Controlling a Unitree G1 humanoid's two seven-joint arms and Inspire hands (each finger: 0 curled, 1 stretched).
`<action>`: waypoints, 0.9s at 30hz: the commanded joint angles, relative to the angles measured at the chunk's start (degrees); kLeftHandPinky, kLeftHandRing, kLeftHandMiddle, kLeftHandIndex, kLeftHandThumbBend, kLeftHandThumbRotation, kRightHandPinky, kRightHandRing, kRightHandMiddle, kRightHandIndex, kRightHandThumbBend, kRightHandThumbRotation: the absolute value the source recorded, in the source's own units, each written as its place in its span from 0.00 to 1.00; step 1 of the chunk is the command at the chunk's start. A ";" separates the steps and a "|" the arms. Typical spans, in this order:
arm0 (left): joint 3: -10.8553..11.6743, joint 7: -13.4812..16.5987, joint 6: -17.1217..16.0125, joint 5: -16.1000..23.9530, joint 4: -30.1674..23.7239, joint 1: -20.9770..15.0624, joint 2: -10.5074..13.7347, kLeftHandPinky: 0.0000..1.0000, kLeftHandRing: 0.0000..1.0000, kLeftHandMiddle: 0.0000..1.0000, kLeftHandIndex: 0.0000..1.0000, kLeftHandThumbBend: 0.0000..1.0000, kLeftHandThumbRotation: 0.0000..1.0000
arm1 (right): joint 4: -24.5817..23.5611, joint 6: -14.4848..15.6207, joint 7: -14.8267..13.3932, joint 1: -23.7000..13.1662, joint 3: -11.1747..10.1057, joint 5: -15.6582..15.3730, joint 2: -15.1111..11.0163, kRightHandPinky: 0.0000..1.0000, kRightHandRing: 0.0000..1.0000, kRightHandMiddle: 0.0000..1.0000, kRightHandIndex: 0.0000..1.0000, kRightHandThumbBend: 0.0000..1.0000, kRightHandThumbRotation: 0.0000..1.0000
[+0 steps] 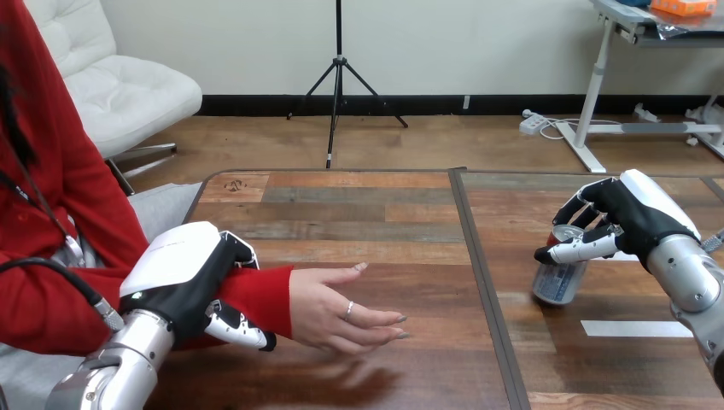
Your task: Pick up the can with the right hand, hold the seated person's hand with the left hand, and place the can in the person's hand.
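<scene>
wooden table [384, 213]; right hand [639, 215] curled round can [559, 278]

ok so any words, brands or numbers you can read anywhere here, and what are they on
Nothing can be read for sure.
can: print on its side, too blurred to read.
left hand: faint mark on its white shell, too small to read.
white strip on the table: blank.

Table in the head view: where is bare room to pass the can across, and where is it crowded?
Bare wood runs across the table from the person's hand over the seam to the can, and along the far edge. Crowded: the left hand on the person's wrist, the right hand round the can.
</scene>
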 commanded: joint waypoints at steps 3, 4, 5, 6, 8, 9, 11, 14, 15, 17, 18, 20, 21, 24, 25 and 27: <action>3.63 5.39 -4.59 -2.73 -7.77 -15.81 -2.74 0.20 0.26 0.31 0.32 0.84 0.00 | -9.49 -2.77 -0.39 -7.53 -0.92 1.14 1.00 0.34 0.37 0.44 0.50 0.65 0.00; 3.59 5.37 -4.64 -2.72 -7.76 -15.85 -2.78 0.20 0.26 0.31 0.32 0.84 0.00 | -9.66 -3.01 -0.36 -7.53 -0.90 1.14 0.99 0.34 0.37 0.44 0.50 0.65 0.00; 3.47 5.21 -4.38 -2.62 -7.80 -15.93 -2.92 0.20 0.26 0.31 0.32 0.84 0.00 | -10.30 -3.22 -0.54 -7.43 -0.95 1.19 1.13 0.34 0.37 0.44 0.50 0.65 0.00; 3.39 5.10 -4.17 -2.53 -7.84 -15.98 -3.03 0.20 0.26 0.31 0.32 0.84 0.00 | -10.73 -3.28 -0.69 -7.35 -0.99 1.23 1.23 0.34 0.37 0.44 0.50 0.65 0.00; 3.23 5.00 -3.86 -2.37 -7.87 -16.10 -3.31 0.20 0.26 0.31 0.32 0.84 0.00 | -11.78 -3.27 -0.69 -7.22 -1.04 1.32 1.41 0.33 0.37 0.44 0.50 0.65 0.00; 3.16 5.01 -3.78 -2.31 -7.86 -16.15 -3.44 0.20 0.26 0.31 0.32 0.84 0.00 | -12.26 -3.21 -0.57 -7.18 -1.05 1.36 1.46 0.33 0.36 0.44 0.50 0.65 0.00; 3.06 5.07 -3.87 -2.46 -7.67 -16.28 -3.77 0.19 0.25 0.31 0.32 0.84 0.00 | -13.23 -3.17 -0.64 -7.13 -0.96 1.25 1.59 0.33 0.36 0.43 0.49 0.65 0.00; 2.90 4.87 -3.80 -2.91 -7.27 -16.64 -4.35 0.19 0.25 0.31 0.32 0.84 0.00 | -14.16 -3.60 -1.05 -7.18 -0.75 0.93 1.73 0.33 0.36 0.43 0.49 0.65 0.00; 2.88 4.61 -3.55 -3.06 -7.33 -16.71 -4.52 0.19 0.25 0.31 0.32 0.84 0.00 | -14.51 -3.89 -1.15 -7.13 -0.71 0.89 1.75 0.32 0.36 0.43 0.49 0.66 0.00; 2.86 4.35 -3.33 -3.19 -7.31 -16.82 -4.72 0.19 0.25 0.31 0.32 0.84 0.00 | -14.90 -4.10 -1.23 -7.07 -0.68 0.83 1.78 0.32 0.36 0.43 0.49 0.66 0.00; 2.79 4.33 -3.26 -3.18 -7.27 -16.93 -4.89 0.19 0.25 0.31 0.32 0.84 0.00 | -15.56 -3.46 -0.84 -7.06 -0.75 0.99 1.91 0.32 0.36 0.43 0.49 0.66 0.00; 2.63 4.20 -3.05 -3.19 -7.19 -17.16 -5.23 0.19 0.25 0.31 0.32 0.84 0.00 | -16.62 -3.06 -0.34 -7.09 -0.83 1.25 2.19 0.32 0.36 0.43 0.49 0.65 0.00; 2.57 4.13 -2.95 -3.20 -7.13 -17.27 -5.37 0.19 0.25 0.31 0.32 0.84 0.00 | -16.97 -3.18 -0.24 -7.11 -0.85 1.34 2.31 0.32 0.36 0.43 0.49 0.65 0.00; 2.30 4.26 -2.97 -2.70 -7.03 -17.56 -5.51 0.18 0.25 0.31 0.32 0.84 0.00 | -18.52 -3.32 0.06 -6.98 -0.79 1.39 2.48 0.32 0.36 0.43 0.49 0.64 0.00; 2.23 4.32 -3.01 -2.55 -6.97 -17.64 -5.53 0.18 0.24 0.31 0.32 0.84 0.00 | -18.92 -3.25 0.15 -6.94 -0.78 1.39 2.51 0.32 0.36 0.43 0.49 0.64 0.00; 2.13 3.91 -2.40 -2.60 -7.26 -17.77 -5.89 0.18 0.24 0.31 0.32 0.84 0.00 | -20.33 -3.23 0.15 -6.79 -0.57 1.10 2.57 0.32 0.36 0.43 0.49 0.63 0.00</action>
